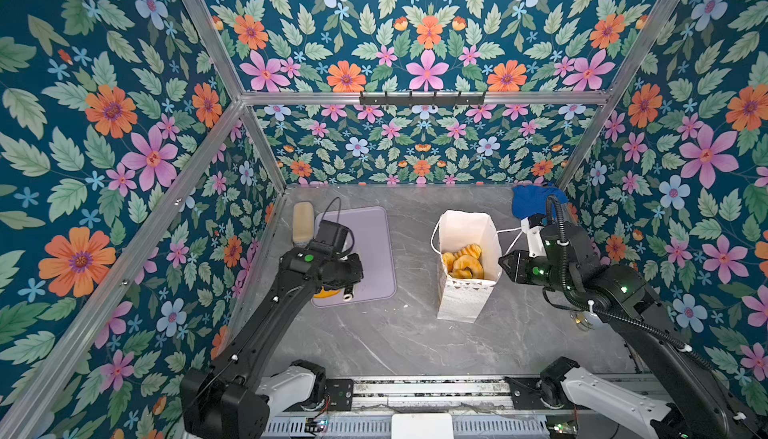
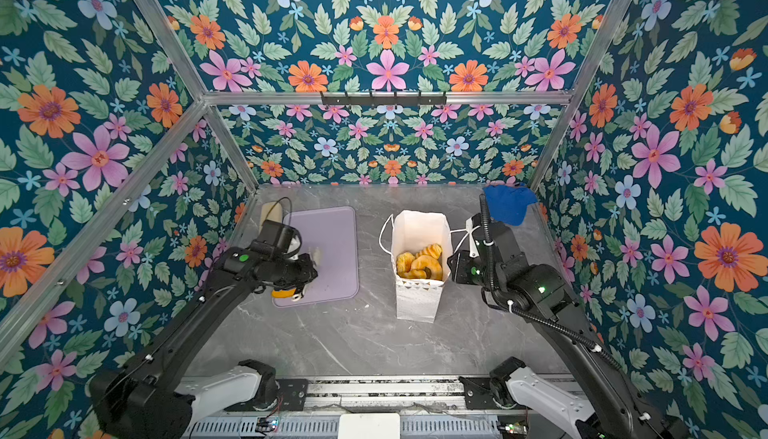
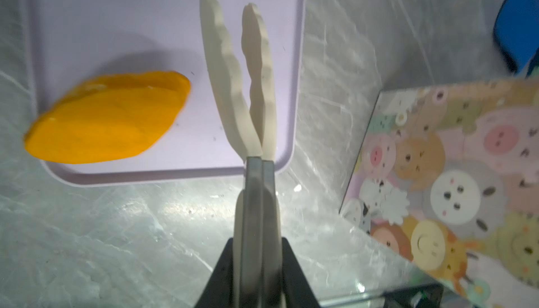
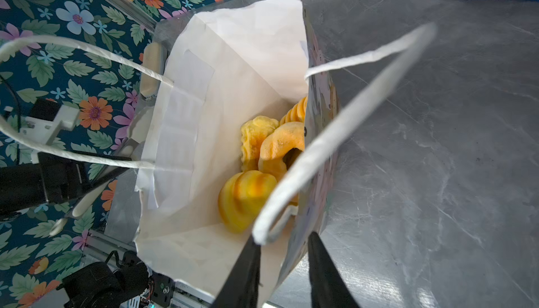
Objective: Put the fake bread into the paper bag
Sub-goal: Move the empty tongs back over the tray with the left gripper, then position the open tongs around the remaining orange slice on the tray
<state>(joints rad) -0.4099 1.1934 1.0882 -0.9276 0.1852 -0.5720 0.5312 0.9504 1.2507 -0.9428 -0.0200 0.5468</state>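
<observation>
In the paper bag several pastries are lodged; one bun is left on the tray. The tongs are clenched by the left hand; the right hand is released.

Black arms, white bases, green lights

Stereo head up high at the front, two wrist cams in close.
Both top views look steeply down and forward over the front rail onto the grey table, near-identical framing, floral walls around. Left wrist view sits low, facing along the tongs over the purple tray. Right wrist view peers down into the paper bag. All four share the bag.
</observation>
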